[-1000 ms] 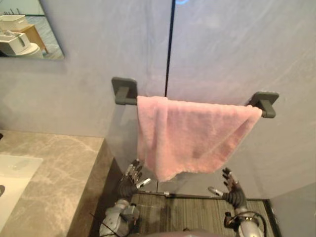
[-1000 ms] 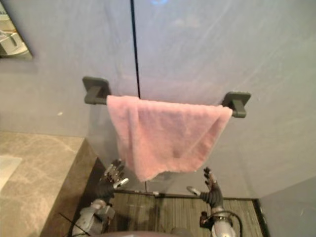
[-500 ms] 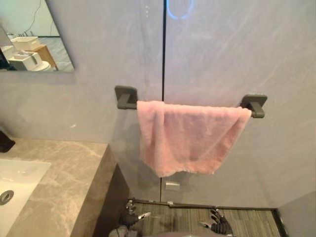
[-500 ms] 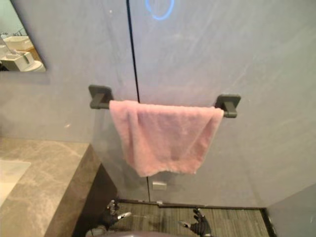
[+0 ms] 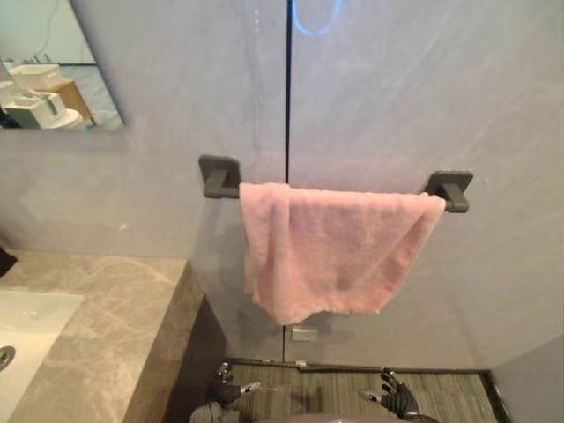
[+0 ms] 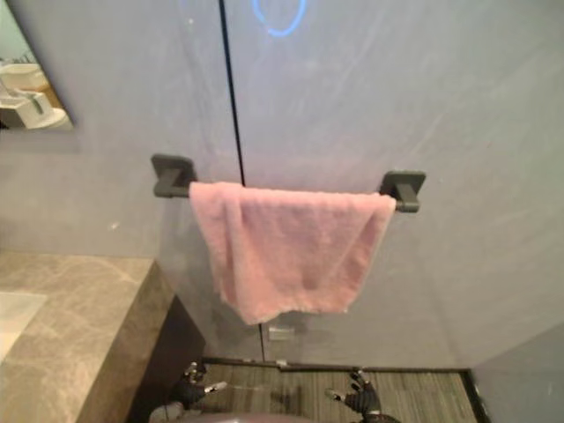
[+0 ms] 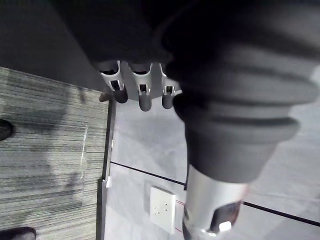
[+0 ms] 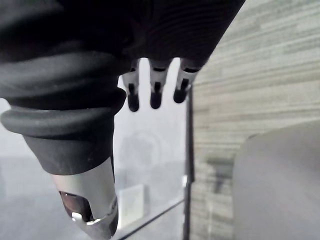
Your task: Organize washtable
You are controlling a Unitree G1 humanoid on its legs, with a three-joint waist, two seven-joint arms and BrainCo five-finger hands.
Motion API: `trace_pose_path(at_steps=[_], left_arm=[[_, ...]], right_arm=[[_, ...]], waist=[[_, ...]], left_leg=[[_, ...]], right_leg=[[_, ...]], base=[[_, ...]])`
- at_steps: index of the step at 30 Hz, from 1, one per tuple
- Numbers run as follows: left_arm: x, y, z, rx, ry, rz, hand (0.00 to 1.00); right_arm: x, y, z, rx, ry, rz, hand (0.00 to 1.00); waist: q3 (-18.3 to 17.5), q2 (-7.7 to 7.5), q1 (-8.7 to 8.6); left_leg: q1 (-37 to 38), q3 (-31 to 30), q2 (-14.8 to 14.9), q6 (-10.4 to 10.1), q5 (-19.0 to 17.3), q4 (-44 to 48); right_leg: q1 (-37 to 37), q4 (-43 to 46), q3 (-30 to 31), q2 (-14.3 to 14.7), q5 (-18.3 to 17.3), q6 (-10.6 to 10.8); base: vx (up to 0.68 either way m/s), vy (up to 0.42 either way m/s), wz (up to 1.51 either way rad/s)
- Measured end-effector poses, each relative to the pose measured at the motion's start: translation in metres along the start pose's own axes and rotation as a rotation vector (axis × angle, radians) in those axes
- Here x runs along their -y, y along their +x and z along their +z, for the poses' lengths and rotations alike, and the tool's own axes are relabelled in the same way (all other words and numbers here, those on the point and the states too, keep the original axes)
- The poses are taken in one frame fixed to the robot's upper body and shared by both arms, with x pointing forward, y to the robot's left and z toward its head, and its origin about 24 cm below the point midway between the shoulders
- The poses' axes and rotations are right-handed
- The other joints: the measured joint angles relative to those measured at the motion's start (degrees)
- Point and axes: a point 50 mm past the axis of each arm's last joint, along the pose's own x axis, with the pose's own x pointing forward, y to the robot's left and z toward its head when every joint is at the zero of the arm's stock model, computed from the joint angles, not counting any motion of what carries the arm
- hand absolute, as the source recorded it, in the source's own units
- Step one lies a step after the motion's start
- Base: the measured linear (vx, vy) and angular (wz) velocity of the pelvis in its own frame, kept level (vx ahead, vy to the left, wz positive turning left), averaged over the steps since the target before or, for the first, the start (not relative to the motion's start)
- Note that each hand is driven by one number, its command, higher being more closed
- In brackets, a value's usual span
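A pink towel [image 5: 330, 250] hangs folded over a dark wall rail [image 5: 220, 175], bunched toward its left end. Low at the bottom edge, my left hand [image 5: 226, 393] and my right hand [image 5: 397, 402] hang well below the towel, apart from it. In the left wrist view the left hand's fingers [image 7: 142, 92] stand straight with nothing between them and the thumb [image 7: 212, 205]. The right hand's fingers [image 8: 156, 90] are straight too, holding nothing. The marble washtable [image 5: 115, 326] with a white sink [image 5: 26, 322] lies at the lower left.
A mirror [image 5: 48, 75] hangs on the grey wall at the upper left. A small white socket plate [image 5: 304, 334] sits low on the wall under the towel. Grey plank floor [image 5: 335, 388] runs along the wall's foot.
Both hands have dropped from just under the towel's lower edge to the bottom of the view. The camera has shifted, so the towel shows smaller and further off.
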Motion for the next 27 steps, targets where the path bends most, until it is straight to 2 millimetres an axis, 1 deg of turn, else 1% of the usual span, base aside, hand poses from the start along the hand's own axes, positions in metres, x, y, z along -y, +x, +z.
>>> trace_pose_path(at_steps=[2,3,4,5,6,7,8,9,10,11,12,13,14,15,16,17,18,19,20,21,22,23,24,25,26,27], left_arm=[[0.0,0.006,0.013,0.033,0.01,0.007,0.0],[0.001,0.009,0.018,0.04,0.015,0.003,0.0],[0.002,0.009,0.018,0.04,0.017,0.001,0.0],[0.003,0.009,0.019,0.043,0.029,0.001,0.0],[0.003,0.009,0.02,0.048,0.035,0.003,0.0],[0.003,0.01,0.021,0.05,0.034,0.007,0.0],[0.002,0.01,0.021,0.052,0.034,0.015,0.0],[0.001,0.01,0.022,0.054,0.032,0.019,0.0],[0.0,0.009,0.02,0.047,0.028,0.024,0.0],[-0.002,0.01,0.021,0.049,0.022,0.033,0.0],[-0.002,0.01,0.021,0.046,0.013,0.037,0.0],[0.001,0.01,0.019,0.035,0.006,0.034,0.0],[0.002,0.01,0.019,0.036,0.007,0.03,0.0],[0.002,0.01,0.019,0.035,0.008,0.028,0.0],[0.004,0.012,0.02,0.031,0.01,0.023,0.0],[0.008,0.014,0.021,0.029,0.003,0.016,0.0],[0.011,0.014,0.022,0.032,0.007,0.005,0.0],[0.012,0.014,0.023,0.037,0.024,-0.005,0.0],[0.013,0.015,0.027,0.046,0.032,-0.01,0.0],[0.014,0.017,0.032,0.058,0.029,-0.012,0.0],[0.015,0.018,0.032,0.059,0.025,-0.011,0.0],[0.013,0.017,0.03,0.051,0.022,-0.005,0.0],[0.012,0.017,0.031,0.052,0.019,-0.003,0.0],[0.012,0.017,0.03,0.051,0.019,-0.002,0.0],[0.013,0.017,0.028,0.043,0.017,-0.003,0.0],[0.013,0.016,0.025,0.03,0.016,-0.002,0.0]], right_arm=[[-0.008,0.007,0.011,0.019,-0.01,0.014,0.0],[-0.013,0.008,0.014,0.022,-0.01,0.026,0.0],[-0.015,0.008,0.015,0.025,-0.009,0.03,0.0],[-0.015,0.008,0.015,0.028,-0.02,0.031,0.0],[-0.016,0.007,0.013,0.022,-0.018,0.031,0.0],[-0.017,0.007,0.012,0.016,-0.017,0.031,0.0],[-0.018,0.007,0.011,0.011,-0.019,0.035,0.0],[-0.018,0.008,0.012,0.012,-0.018,0.037,0.0],[-0.019,0.008,0.014,0.017,-0.021,0.039,0.0],[-0.021,0.009,0.015,0.016,-0.028,0.047,0.0],[-0.02,0.01,0.016,0.017,-0.04,0.048,0.0],[-0.019,0.012,0.02,0.022,-0.059,0.051,0.0],[-0.017,0.012,0.021,0.026,-0.065,0.047,0.0],[-0.014,0.013,0.022,0.028,-0.074,0.043,0.0],[-0.013,0.013,0.024,0.035,-0.101,0.05,0.0],[-0.012,0.014,0.024,0.037,-0.127,0.058,0.0],[-0.011,0.014,0.024,0.034,-0.133,0.058,0.0],[-0.008,0.014,0.022,0.025,-0.131,0.052,0.0],[-0.005,0.016,0.023,0.019,-0.14,0.043,0.0],[-0.002,0.017,0.024,0.016,-0.147,0.036,0.0],[0.001,0.019,0.026,0.017,-0.148,0.028,0.0],[0.004,0.021,0.029,0.02,-0.148,0.011,0.0],[0.008,0.02,0.028,0.016,-0.136,-0.002,0.0],[0.009,0.02,0.026,0.011,-0.134,-0.006,0.0],[0.011,0.018,0.022,-0.002,-0.129,-0.012,0.0],[0.012,0.018,0.02,-0.007,-0.117,-0.017,0.0]], waist=[[2.73,-0.88,-0.11],[3.36,-1.05,-0.01],[3.42,-0.84,-0.03],[3.63,-0.55,-0.19],[3.39,-1.04,-0.02],[3.2,-1.27,0.11],[2.96,-1.54,0.15],[2.87,-1.59,0.26],[2.12,-1.22,0.19],[1.5,-2.04,0.27],[1.47,-1.51,0.31],[1.4,0.33,0.55],[1.41,0.21,0.52],[1.32,0.0,0.39],[1.44,0.1,0.16],[1.66,1.35,-0.03],[1.93,1.85,-0.17],[2.35,1.98,-0.3],[2.89,2.05,-0.44],[3.5,1.48,-0.17],[3.67,1.75,-0.09],[4.05,1.43,-0.25],[4.25,1.07,-0.3],[4.28,1.06,-0.43],[4.22,1.15,-0.93],[4.16,1.46,-1.45]], left_leg=[[-2.87,-0.4,0.47,0.0,-1.05,3.61],[-4.63,-1.42,0.9,0.26,-1.71,5.5],[-5.38,-1.7,1.28,0.3,-1.82,5.89],[-6.43,-2.78,1.73,0.29,-1.83,6.96],[-6.88,-4.44,1.86,0.19,-1.81,7.78],[-7.43,-5.27,1.98,0.05,-1.82,8.46],[-8.75,-6.8,2.25,-0.51,-1.73,9.75],[-9.56,-7.25,2.46,-0.9,-1.61,10.43],[-11.87,-8.61,3.57,-2.35,-1.56,11.96],[-14.27,-9.89,4.72,-3.69,-0.97,13.45],[-15.17,-10.61,5.47,-4.58,-0.26,13.42],[-15.75,-11.74,7.47,-5.16,1.23,12.05],[-15.87,-12.07,8.29,-5.5,3.0,11.05],[-16.34,-12.39,8.57,-6.05,3.72,10.94],[-17.54,-13.84,9.62,-6.56,4.87,10.82],[-19.63,-16.48,10.85,-6.13,7.11,10.48],[-20.41,-17.49,11.45,-5.08,8.92,9.66],[-20.98,-18.17,11.85,-2.87,12.97,7.17],[-21.17,-17.43,12.22,-2.13,21.11,2.45],[-21.5,-14.43,12.09,-3.88,21.41,2.51],[-21.61,-12.61,11.63,-5.31,19.43,4.55],[-21.83,-10.06,9.93,-5.32,14.54,9.63],[-21.85,-8.4,7.78,-5.35,9.89,14.87],[-21.8,-7.76,7.04,-5.2,7.91,17.23],[-21.05,-6.3,5.49,-4.01,3.76,21.64],[-19.82,-5.25,5.13,-3.66,1.32,23.31]], right_leg=[[-3.43,4.95,1.04,0.35,-0.68,-0.03],[-4.8,6.63,2.91,0.56,-1.13,0.38],[-5.22,7.14,3.8,0.41,-1.39,0.39],[-6.48,12.42,5.06,0.38,-4.13,-1.43],[-7.14,19.76,6.3,-0.43,-6.77,-1.68],[-7.04,22.64,6.77,-1.18,-7.64,-1.42],[-6.97,26.99,8.4,-2.93,-8.29,-1.15],[-7.1,28.61,9.44,-3.86,-8.4,-0.97],[-7.09,29.74,12.09,-5.07,-7.85,-1.64],[-6.48,27.16,15.37,-4.46,-7.96,-0.66],[-6.09,26.25,15.94,-2.99,-8.94,-0.35],[-5.82,24.43,16.57,-0.38,-10.42,1.36],[-4.92,22.99,16.67,0.15,-13.82,3.31],[-4.51,22.48,15.92,0.42,-15.67,4.02],[-4.01,21.22,14.02,1.14,-18.55,2.93],[-3.95,20.31,11.26,2.86,-19.54,1.59],[-4.11,20.14,10.06,3.74,-19.49,1.49],[-4.12,19.93,7.95,4.57,-19.05,0.71],[-4.06,18.83,5.0,5.0,-17.88,-1.32],[-3.55,16.34,2.29,4.94,-16.63,-3.52],[-3.28,15.4,1.04,4.94,-15.93,-4.76],[-3.27,14.57,-1.29,4.03,-15.15,-6.14],[-3.47,13.99,-2.98,2.97,-14.5,-7.14],[-3.62,13.72,-3.69,2.61,-14.0,-7.34],[-3.87,12.82,-5.78,1.74,-13.03,-7.28],[-3.85,11.97,-6.93,1.6,-12.25,-7.2]], base=[[-0.11,-0.037,0.04],[-0.12,-0.031,0.18],[-0.07,-0.015,0.36],[0.01,-0.078,0.57],[0.02,-0.125,0.66],[0.03,-0.175,0.75],[0.0,-0.159,0.54],[-0.03,-0.333,0.57],[-0.05,-0.454,0.36],[-0.07,-0.502,0.33],[-0.1,-0.424,0.17],[-0.14,-0.423,0.1],[-0.14,-0.405,0.11],[-0.15,-0.447,0.3],[-0.17,-0.429,0.59],[-0.18,-0.411,0.72],[-0.21,-0.346,0.9],[-0.23,-0.295,1.13],[-0.3,-0.279,1.3],[-0.24,-0.203,1.05],[-0.23,-0.167,0.8],[-0.23,-0.162,0.67],[-0.23,-0.138,0.67],[-0.28,-0.103,0.73],[-0.21,-0.055,0.69],[-0.23,-0.011,0.67]])
